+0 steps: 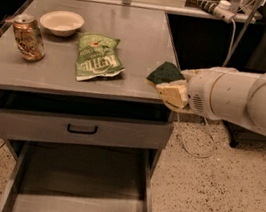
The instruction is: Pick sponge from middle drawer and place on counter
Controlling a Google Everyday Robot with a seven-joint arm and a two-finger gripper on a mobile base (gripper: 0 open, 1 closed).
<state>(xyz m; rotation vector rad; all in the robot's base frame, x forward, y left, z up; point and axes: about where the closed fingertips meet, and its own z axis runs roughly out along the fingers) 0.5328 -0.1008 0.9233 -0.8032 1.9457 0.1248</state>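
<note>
- Gripper [171,82] at 3 o'clock edge of counter [135,30], arm coming in from frame's 3 o'clock side.
- Fingers [173,92] pinch the sponge [165,72], green face up.
- Sponge over counter's edge, approx 3 o'clock of chip bag [97,62]; can't tell if it touches the top.
- Middle drawer [81,175] pulled open at 6 o'clock, grey floor showing.
- Drawer front w/ black handle [82,130] above it.
- Can [29,37] & bowl [62,21] at bag's 9–10 o'clock.
</note>
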